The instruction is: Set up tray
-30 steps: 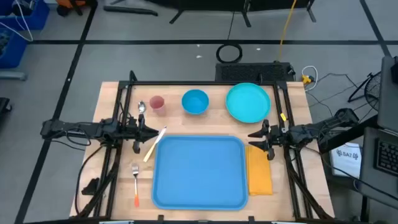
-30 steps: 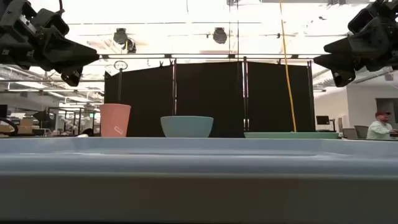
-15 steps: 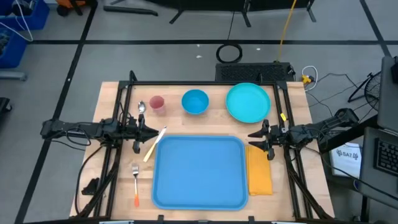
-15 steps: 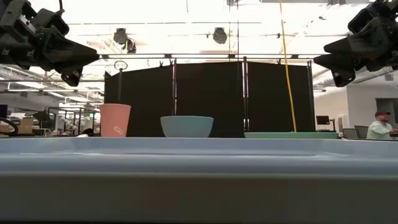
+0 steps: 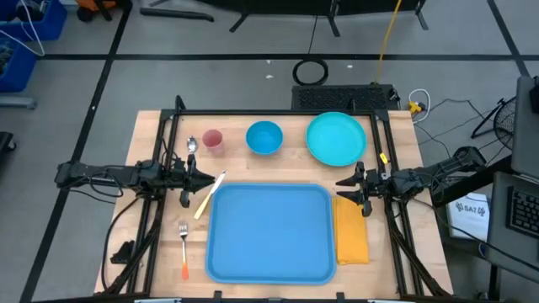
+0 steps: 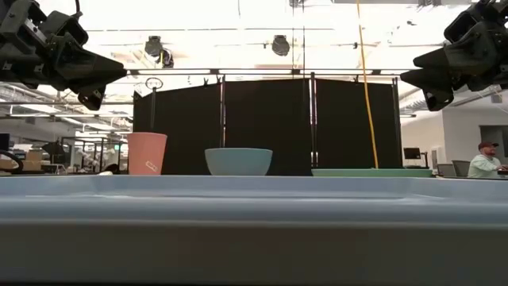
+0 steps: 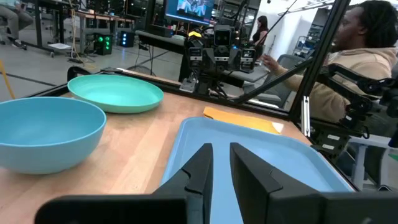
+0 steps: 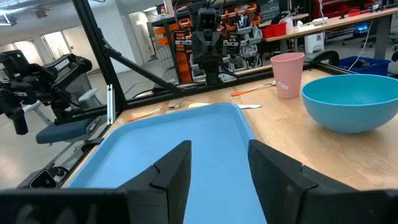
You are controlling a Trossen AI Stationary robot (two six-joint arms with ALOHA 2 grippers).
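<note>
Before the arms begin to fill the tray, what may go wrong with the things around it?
1. The knife lies slanted against the tray corner, right below the left tool; a descent there may push it.
2. The spoon lies close beside the pink cup, so picking one may tip the cup.
3. The yellow napkin is flat beside the tray rim, under the right tool; its grasp may slip.

Grey floor (black-taped), black partition panels, bright ceiling lights.
</note>
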